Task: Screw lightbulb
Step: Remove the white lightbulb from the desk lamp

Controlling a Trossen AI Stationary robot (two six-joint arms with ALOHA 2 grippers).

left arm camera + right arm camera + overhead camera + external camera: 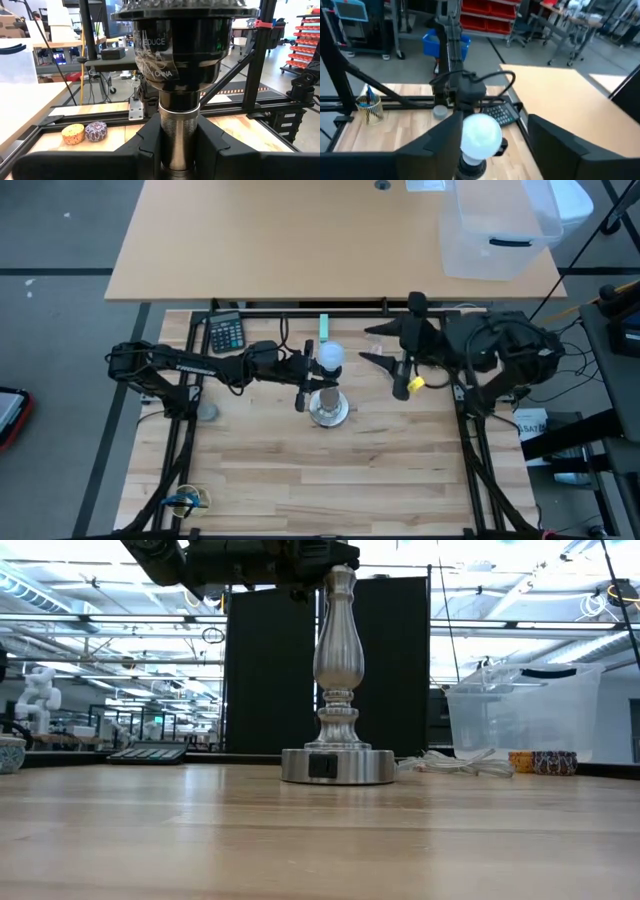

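Left gripper (300, 370) clamping lamp stand (328, 408), right gripper (377, 345) open beside lightbulb (329, 357)

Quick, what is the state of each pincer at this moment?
Left pincer: closed on the lamp stand, just under its black socket.
Right pincer: open, fingers apart from the lightbulb, not gripping it.

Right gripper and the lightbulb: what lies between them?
Only air: the high view shows the right gripper apart from the lightbulb, nothing between.
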